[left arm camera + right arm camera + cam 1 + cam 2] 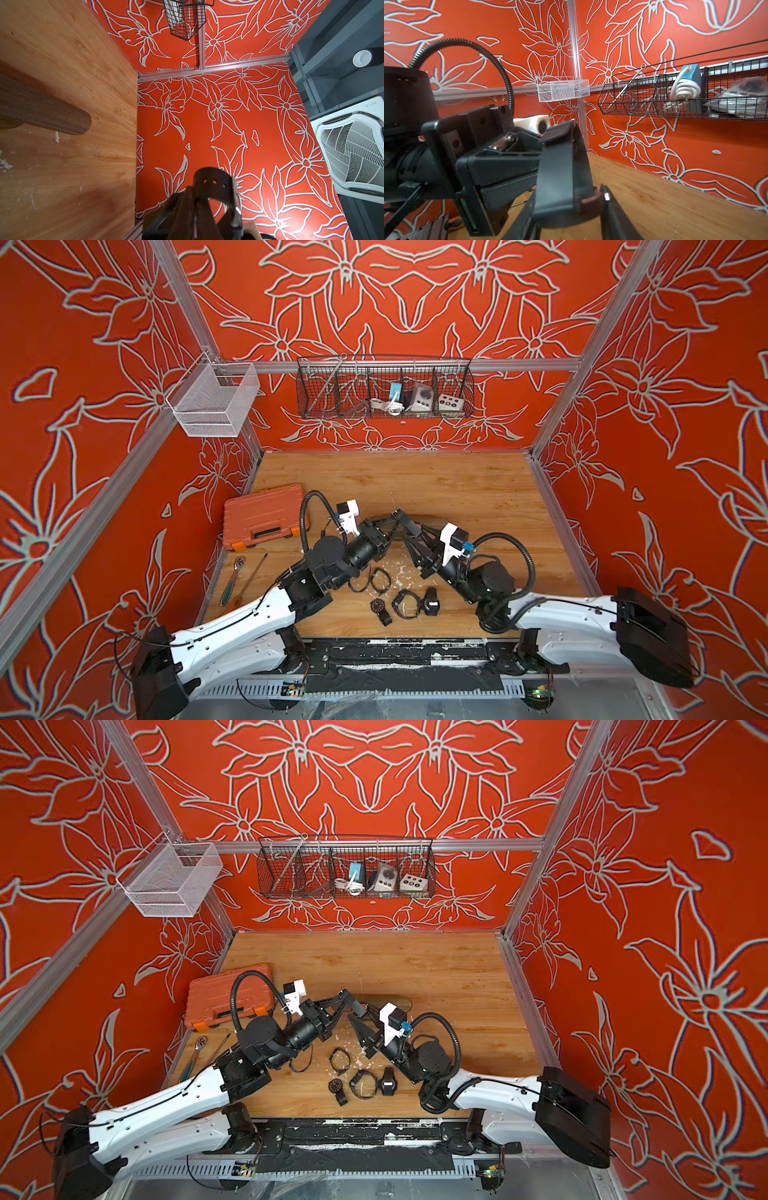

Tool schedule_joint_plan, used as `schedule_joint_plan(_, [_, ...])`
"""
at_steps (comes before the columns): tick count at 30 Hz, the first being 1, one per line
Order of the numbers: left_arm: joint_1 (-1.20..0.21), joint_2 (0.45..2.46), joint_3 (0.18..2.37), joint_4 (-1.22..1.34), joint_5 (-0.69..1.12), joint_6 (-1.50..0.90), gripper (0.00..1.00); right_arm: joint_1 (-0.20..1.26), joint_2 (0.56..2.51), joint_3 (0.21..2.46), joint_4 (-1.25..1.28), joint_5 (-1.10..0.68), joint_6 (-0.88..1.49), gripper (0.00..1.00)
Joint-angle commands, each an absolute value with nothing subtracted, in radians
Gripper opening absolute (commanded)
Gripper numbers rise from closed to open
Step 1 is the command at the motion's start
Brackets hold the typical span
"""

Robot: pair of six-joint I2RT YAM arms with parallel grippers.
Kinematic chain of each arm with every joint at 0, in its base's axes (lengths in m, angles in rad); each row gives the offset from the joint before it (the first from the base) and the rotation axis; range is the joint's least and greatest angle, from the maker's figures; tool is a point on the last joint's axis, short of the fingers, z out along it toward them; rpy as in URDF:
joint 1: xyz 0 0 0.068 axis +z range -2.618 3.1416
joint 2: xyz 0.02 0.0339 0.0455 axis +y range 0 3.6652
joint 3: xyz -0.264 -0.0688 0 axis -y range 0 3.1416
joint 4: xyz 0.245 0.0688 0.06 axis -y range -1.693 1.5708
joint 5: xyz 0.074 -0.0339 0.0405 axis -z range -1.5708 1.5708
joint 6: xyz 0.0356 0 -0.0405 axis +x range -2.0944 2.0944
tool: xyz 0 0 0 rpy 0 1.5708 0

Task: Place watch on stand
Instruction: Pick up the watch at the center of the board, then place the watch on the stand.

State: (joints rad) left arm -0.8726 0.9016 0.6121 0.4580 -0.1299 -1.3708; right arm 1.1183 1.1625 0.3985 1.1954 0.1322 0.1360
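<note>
Left gripper [400, 515] is sitting at frame centre in both top views, jaws clamped tight on a black watch [214, 185]. In the left wrist view its holed strap is looping up past the fingertips [187, 207], lower centre of frame. Watch is off the table, hanging from the left gripper's tip [407, 524].

Right gripper [415, 534] is pointing in from the lower right, tips just beside the left gripper's. In the right wrist view its 2 fingers [610, 209] are standing partly apart on either side of the black band at bottom centre. Cannot tell if they are pinching it or just flanking it.

Stand [52, 116] is lying as a brown wooden bar with a rounded end at mid left of the left wrist view, on the wooden table [478, 489]. In a top view it is peeking out just behind the 2 grippers [399, 1002], mostly covered. Watch is near the stand but not on it.

4 spare watches are lying in the lower centre of the table: an open loop [380, 580], a round-faced one [381, 610], a chunky one [405, 603] and a square-faced one [431, 601]. Orange tool case [262, 516] is sitting at the table's left edge, with a ratchet wrench [232, 580] below it. Black wire basket [384, 387] is hanging on the back wall and white mesh basket [212, 400] at upper left
</note>
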Motion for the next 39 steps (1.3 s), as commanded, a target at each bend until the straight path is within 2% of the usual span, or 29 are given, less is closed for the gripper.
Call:
schedule_joint_plan(1, [-0.884, 0.904, 0.609, 0.476, -0.135, -1.384, 0.00, 1.126, 1.124, 0.420, 1.185, 0.155, 0.135, 0.35])
schedule_joint_plan(4, [-0.884, 0.907, 0.613, 0.445, -0.139, -1.375, 0.00, 1.126, 1.078, 0.430, 1.105, 0.174, 0.146, 0.33])
schedule_joint_plan(9, [-0.884, 0.919, 0.649, 0.322, -0.147, -1.333, 0.02, 1.126, 0.965, 0.492, 0.785, 0.209, 0.180, 0.28])
schedule_joint_plan(16, [-0.882, 0.934, 0.722, 0.113, -0.187, -1.178, 0.45, 1.116, 0.896, 0.707, 0.088, 0.313, 0.252, 0.26])
schedule_joint_plan(20, [-0.866, 0.921, 0.734, 0.022, -0.214, -1.007, 0.62, 1.061, 0.928, 0.830, -0.245, 0.332, 0.305, 0.25])
schedule_joint_plan(26, [-0.687, 0.946, 0.790, -0.138, -0.102, -0.755, 0.69, 0.880, 0.978, 0.912, -0.477, 0.218, 0.342, 0.26])
schedule_joint_plan(31, [-0.554, 1.030, 0.810, -0.187, 0.003, -0.660, 0.73, 0.739, 1.071, 0.981, -0.588, 0.139, 0.348, 0.26])
schedule_joint_plan(39, [-0.472, 1.132, 0.832, -0.178, 0.037, -0.602, 0.74, 0.612, 1.239, 1.102, -0.708, 0.064, 0.334, 0.24])
